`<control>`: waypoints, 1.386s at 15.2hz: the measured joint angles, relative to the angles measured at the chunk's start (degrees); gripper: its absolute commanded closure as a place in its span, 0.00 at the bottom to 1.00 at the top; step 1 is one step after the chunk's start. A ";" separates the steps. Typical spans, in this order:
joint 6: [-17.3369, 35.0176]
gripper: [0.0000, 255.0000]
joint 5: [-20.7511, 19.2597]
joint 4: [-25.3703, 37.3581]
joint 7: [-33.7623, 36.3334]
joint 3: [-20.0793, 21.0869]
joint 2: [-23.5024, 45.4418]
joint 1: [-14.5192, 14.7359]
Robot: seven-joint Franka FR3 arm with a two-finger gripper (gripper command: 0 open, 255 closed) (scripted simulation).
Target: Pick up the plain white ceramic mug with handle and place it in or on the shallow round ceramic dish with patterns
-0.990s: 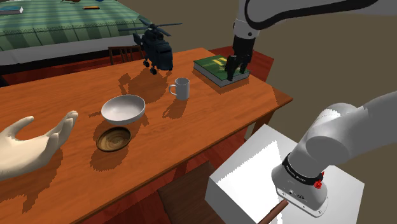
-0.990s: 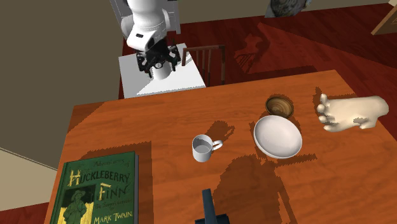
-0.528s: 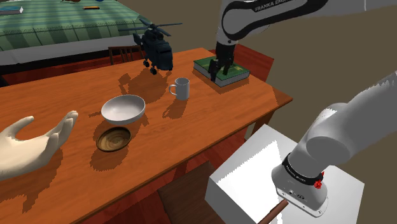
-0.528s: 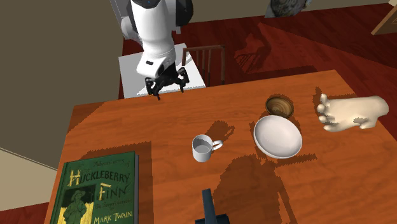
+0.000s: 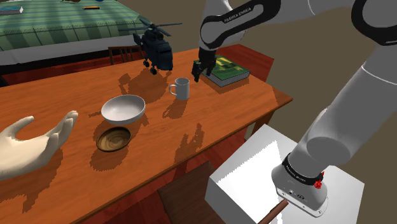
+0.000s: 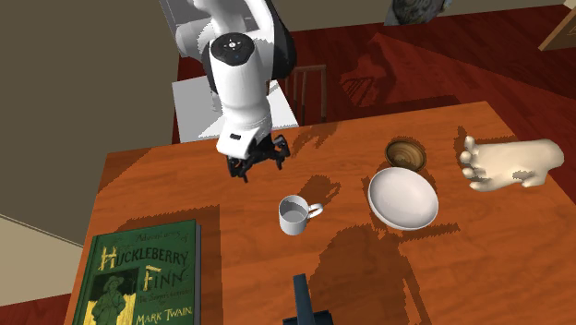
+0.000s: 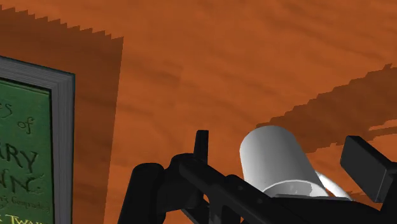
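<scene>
A white mug (image 5: 181, 88) with a handle stands upright in the middle of the wooden table (image 5: 210, 114). It also appears in the second exterior view (image 6: 294, 215) and the wrist view (image 7: 280, 162). My gripper (image 5: 198, 71) hovers open above the table, between the mug and a green book, close to the mug's right in the shoulder view. Seen from the wrist, the mug lies below and between the spread fingers (image 7: 201, 145), untouched. The small brown patterned dish (image 5: 114, 139) sits nearer the table's front, beside a white bowl (image 5: 123, 109).
A green book (image 5: 222, 69) lies at the table's far right corner. A dark toy helicopter (image 5: 154, 48) stands behind the mug. A pale hand model (image 5: 32, 143) rests at the shoulder view's left. A chair (image 6: 300, 85) stands by the stand (image 5: 267, 172).
The gripper has moved from near the stand toward the mug, leftward in the shoulder view and lower. Mug, bowl and dish have stayed in place.
</scene>
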 measured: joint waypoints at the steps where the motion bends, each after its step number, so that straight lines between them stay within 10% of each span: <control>1: 0.83 0.00 0.13 1.19 0.28 0.25 1.61 0.25; 9: 5.05 0.00 1.46 15.04 -1.26 0.58 16.76 0.21; 21: 9.13 0.00 1.72 15.46 -1.42 0.75 21.11 0.27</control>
